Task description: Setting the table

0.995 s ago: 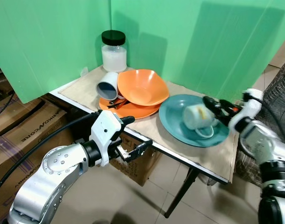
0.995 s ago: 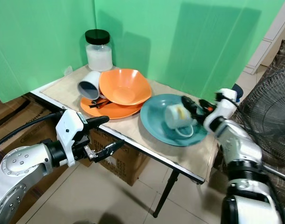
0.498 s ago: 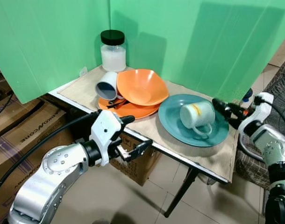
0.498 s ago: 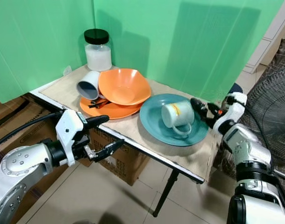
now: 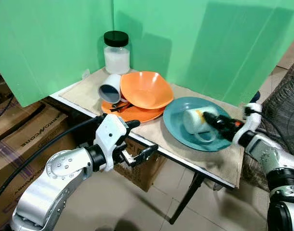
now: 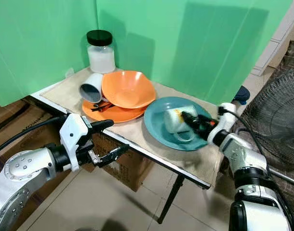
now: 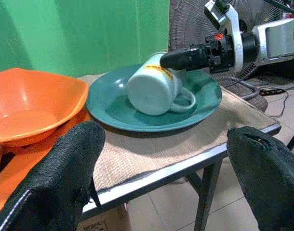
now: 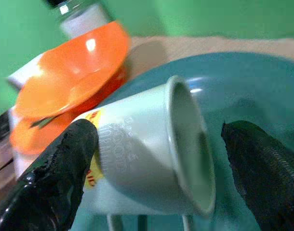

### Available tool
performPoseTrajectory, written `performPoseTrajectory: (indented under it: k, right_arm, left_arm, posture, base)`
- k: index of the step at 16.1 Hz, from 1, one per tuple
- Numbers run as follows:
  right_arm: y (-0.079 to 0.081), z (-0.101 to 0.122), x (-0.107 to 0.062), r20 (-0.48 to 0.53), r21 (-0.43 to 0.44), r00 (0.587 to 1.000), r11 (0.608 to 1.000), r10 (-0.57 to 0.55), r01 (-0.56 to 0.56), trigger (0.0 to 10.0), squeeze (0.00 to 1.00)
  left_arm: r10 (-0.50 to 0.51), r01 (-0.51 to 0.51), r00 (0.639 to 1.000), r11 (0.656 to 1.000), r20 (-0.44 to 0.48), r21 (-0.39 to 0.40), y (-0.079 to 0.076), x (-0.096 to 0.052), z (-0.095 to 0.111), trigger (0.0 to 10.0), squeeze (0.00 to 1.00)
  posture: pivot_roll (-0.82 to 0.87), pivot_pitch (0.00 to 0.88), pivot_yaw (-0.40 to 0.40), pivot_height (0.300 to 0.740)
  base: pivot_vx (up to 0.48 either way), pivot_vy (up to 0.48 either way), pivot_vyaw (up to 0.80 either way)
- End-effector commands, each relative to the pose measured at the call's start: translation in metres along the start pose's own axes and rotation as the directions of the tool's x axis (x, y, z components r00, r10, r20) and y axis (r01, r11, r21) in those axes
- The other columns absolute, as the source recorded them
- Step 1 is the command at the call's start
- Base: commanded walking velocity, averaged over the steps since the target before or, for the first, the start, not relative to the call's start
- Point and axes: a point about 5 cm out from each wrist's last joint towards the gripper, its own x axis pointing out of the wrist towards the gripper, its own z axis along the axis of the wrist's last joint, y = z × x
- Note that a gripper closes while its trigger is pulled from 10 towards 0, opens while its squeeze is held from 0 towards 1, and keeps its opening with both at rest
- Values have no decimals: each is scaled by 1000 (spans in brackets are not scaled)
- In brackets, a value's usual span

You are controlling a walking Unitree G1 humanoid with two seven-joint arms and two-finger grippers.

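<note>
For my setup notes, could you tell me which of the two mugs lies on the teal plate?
The pale green mug, lying on the teal plate at the right gripper; the white mug leans beside the orange bowl.

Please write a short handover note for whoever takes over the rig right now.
Right gripper: open, fingers on either side of the white ceramic mug, which lies on its side on the teal plate.
Left gripper: open, idle in front of the table edge.
Orange bowl sits on the orange plate; a grey-lined white cup leans against them; black-lidded jar stands at the back corner.
Done: nothing visibly laid out.
Left: stand the mug upright, spread the dishes.
</note>
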Motion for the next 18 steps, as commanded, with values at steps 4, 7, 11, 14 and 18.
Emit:
performPoseTrajectory:
  k: [4, 7, 11, 14, 18]
  right_arm:
    - [26, 24, -3, -1, -103, 980, 975, 197, -196, 10000, 0]
    - [55, 31, -4, -60, -184, 936, 918, 346, -351, 10000, 0]
    - [76, 30, -6, -156, -282, 916, 872, 370, -400, 10000, 0]
    - [74, 38, -5, -96, -348, 953, 887, 288, -303, 10000, 0]
    - [38, 64, -21, 105, -291, 988, 954, 114, -79, 10000, 0]
  left_arm:
    - [14, -14, 1000, 1000, -5, 15, 3, 1, -1, 10000, 0]
    - [9, -9, 1000, 1000, -4, 18, 4, 2, -1, 10000, 0]
    - [10, -10, 1000, 1000, -5, 20, 3, 2, -2, 10000, 0]
    - [15, -15, 1000, 1000, -3, 22, 3, 2, -2, 10000, 0]
    - [18, -18, 1000, 1000, 0, 21, 3, 2, -2, 10000, 0]
  posture:
    - [102, 0, -78, 740]
    - [100, 0, -76, 740]
    - [98, 0, -79, 740]
    - [100, 0, -84, 740]
    - [94, 0, -79, 740]
  base:
    - [0, 0, 0]
    - [0, 0, 0]
    - [0, 0, 0]
    - [0, 0, 0]
    - [0, 0, 0]
